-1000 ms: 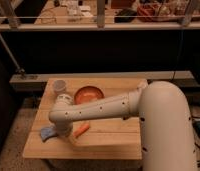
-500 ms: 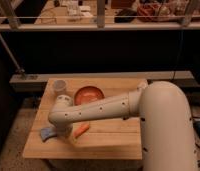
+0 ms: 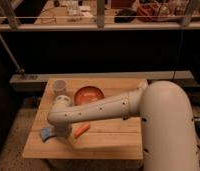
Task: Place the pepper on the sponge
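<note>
Hanging the pincer point(image 3: 63, 133) low at the front left of the pale wooden counter point(image 3: 118, 144), tucked under the wrist of the white perforated arm point(image 3: 103, 107) — part open, cannot tell whether gripping anything. Lying just right of it on the wood, the small slim orange tapered pepper point(image 3: 82, 130). Peeking out just left of it, the flat light-blue wavy-edged sponge point(image 3: 46, 133) — not carrying the pepper. Standing farther back, the round orange-red bowl point(image 3: 89, 94) and a pale cup point(image 3: 60, 87) beside it.

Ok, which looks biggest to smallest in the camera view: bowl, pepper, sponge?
1. The bowl.
2. The pepper and sponge: alike, unsure, since the gripper, down between them just above the table, hides part of the sponge.
</note>
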Robot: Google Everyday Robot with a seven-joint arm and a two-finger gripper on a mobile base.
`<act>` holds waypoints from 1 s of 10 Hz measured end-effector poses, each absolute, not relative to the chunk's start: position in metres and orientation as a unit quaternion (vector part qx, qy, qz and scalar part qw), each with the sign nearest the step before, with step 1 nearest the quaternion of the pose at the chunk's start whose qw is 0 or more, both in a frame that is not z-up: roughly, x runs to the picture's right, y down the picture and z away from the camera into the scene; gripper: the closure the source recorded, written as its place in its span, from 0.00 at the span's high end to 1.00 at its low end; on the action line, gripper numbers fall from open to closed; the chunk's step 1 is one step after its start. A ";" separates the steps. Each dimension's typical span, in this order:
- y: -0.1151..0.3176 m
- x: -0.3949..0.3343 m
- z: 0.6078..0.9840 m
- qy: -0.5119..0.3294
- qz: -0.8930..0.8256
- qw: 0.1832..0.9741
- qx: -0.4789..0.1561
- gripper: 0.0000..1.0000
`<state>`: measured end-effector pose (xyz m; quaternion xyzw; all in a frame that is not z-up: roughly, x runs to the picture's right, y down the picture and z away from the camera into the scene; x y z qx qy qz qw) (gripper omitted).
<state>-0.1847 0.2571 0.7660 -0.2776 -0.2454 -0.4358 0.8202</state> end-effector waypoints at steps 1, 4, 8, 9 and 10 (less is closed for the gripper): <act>0.256 -0.186 0.764 -0.246 -0.437 0.820 -0.276 0.73; 0.255 -0.188 0.759 -0.247 -0.442 0.817 -0.275 0.60; 0.252 -0.195 0.755 -0.250 -0.449 0.813 -0.273 0.49; 0.251 -0.197 0.754 -0.251 -0.452 0.812 -0.273 0.48; 0.249 -0.198 0.754 -0.250 -0.454 0.811 -0.273 0.44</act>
